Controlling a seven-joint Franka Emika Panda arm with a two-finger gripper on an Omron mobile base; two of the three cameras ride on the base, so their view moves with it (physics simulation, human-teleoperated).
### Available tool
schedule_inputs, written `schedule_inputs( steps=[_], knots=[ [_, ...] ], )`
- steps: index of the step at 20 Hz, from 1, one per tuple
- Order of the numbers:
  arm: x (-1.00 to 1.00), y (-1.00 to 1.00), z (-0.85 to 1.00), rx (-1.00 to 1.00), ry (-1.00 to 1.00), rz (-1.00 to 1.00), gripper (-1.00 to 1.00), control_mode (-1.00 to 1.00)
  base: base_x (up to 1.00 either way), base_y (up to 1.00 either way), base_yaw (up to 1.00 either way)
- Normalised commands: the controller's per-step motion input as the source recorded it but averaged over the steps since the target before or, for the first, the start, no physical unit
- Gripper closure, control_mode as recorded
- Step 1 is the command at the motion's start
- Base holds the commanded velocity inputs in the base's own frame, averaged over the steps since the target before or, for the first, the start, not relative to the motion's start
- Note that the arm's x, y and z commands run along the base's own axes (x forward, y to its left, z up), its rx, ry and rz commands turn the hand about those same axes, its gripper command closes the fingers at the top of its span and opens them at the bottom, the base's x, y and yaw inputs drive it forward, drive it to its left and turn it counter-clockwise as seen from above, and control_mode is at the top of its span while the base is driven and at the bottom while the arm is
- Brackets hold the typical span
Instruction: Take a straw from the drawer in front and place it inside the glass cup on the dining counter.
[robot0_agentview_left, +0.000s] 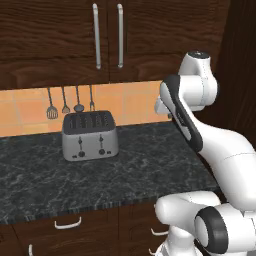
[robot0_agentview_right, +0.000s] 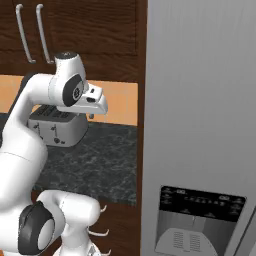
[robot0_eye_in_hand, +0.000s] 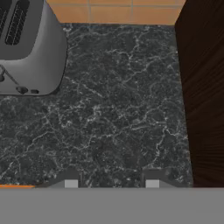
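Hand (robot0_eye_in_hand: 111, 183) raised above the black speckled counter (robot0_agentview_left: 125, 170), just right of the toaster (robot0_agentview_left: 90, 135), fingertips set wide and holding nothing. Straw presumably inside a drawer (robot0_agentview_left: 67, 223) below the toaster, closed, hence untouched.

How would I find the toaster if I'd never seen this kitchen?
Start at the black speckled counter under the dark wooden cabinets. The toaster stands at its back, against the orange tiles. It is a silver box with dark slots on top, just below four hanging utensils.
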Motion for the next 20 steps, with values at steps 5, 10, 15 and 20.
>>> schedule_inputs(
  steps=[5, 10, 15, 20],
  knots=[
    [0.0, 0.0, 0.0, 0.0, 0.0, 0.0, -1.0, 1.0, -0.39, 0.07, 0.0],
    [0.0, 0.0, 0.0, 0.0, 0.0, 0.0, -1.0, 1.0, -0.87, 0.58, -0.02],
    [0.0, 0.0, 0.0, 0.0, 0.0, 0.0, -1.0, 1.0, -0.1, 0.62, -0.56],
    [0.0, 0.0, 0.0, 0.0, 0.0, 0.0, -1.0, 1.0, 0.03, 0.44, -0.78]
  ],
)
